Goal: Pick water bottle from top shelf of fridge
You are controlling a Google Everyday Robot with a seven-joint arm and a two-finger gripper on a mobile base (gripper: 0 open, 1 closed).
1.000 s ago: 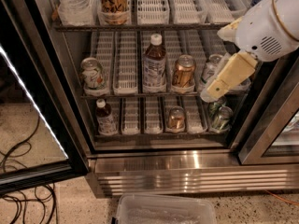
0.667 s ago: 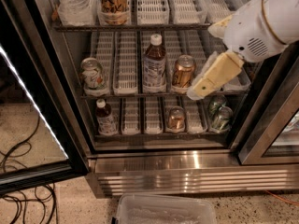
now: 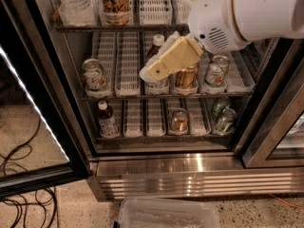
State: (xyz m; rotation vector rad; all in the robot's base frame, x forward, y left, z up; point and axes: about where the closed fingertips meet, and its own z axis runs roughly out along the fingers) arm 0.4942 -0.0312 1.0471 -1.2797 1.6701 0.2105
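Observation:
The fridge [image 3: 190,177] stands open in front of me. The water bottle [image 3: 73,4], clear and ribbed, stands at the left end of the top shelf [image 3: 142,27], in a white lane tray; its cap is cut off by the top edge. A tall tan can [image 3: 116,4] stands just right of it. My gripper [image 3: 154,71], beige, at the end of the white arm [image 3: 247,11], hangs in front of the middle shelf's centre, below and to the right of the water bottle, apart from it.
A brown-liquid bottle [image 3: 156,41] is half hidden behind the gripper. Cans [image 3: 93,75] [image 3: 216,72] stand on the middle shelf. A small bottle [image 3: 107,120] and cans [image 3: 179,120] are on the bottom shelf. The door with lit strip [image 3: 33,108] is open left. Cables [image 3: 19,175] and a clear bin [image 3: 166,213] lie on the floor.
The arm and gripper have moved left and up, from the right side of the middle shelf to its centre, now covering the brown-liquid bottle.

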